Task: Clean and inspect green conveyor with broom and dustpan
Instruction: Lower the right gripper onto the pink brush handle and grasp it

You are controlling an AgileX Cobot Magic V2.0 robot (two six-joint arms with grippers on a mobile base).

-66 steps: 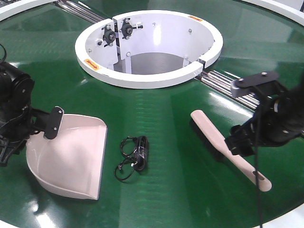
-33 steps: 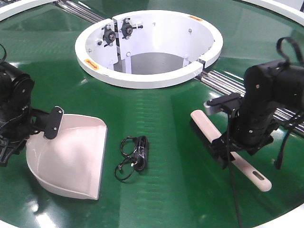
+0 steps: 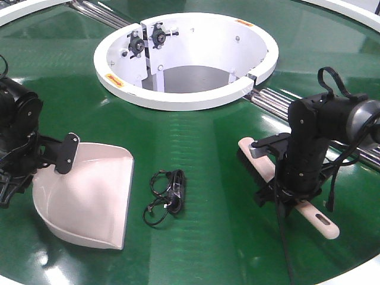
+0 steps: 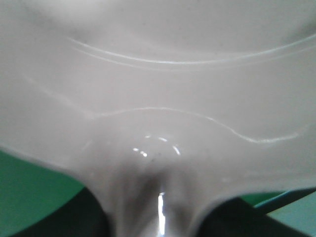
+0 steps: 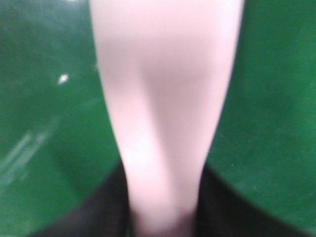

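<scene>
The broom [image 3: 265,168] lies flat on the green conveyor [image 3: 208,237], on the robot's right side. Its long axis runs diagonally: the bristle head points toward the white ring [image 3: 178,101], and the slotted handle end points toward the near edge of the belt.

The right gripper [image 3: 285,199] stands directly over the handle, roughly midway along it, pointing down. In the right wrist view, the handle [image 5: 163,98] runs straight up the centre with a dark jaw on each side. The jaws therefore straddle the handle across its narrow width. They press on it.

The left gripper [image 3: 62,153] is clamped on the rear of the dustpan [image 3: 89,196]. The dustpan's flat lip rests on the belt and faces right.

A black cord [image 3: 168,196] lies between the dustpan lip and the broom, nearer the lip and well apart from the broom head.

Judgement: the right arm is the nearer arm. Grip alignment is correct. A sweep would travel from the broom's position leftward toward the dustpan.
</scene>
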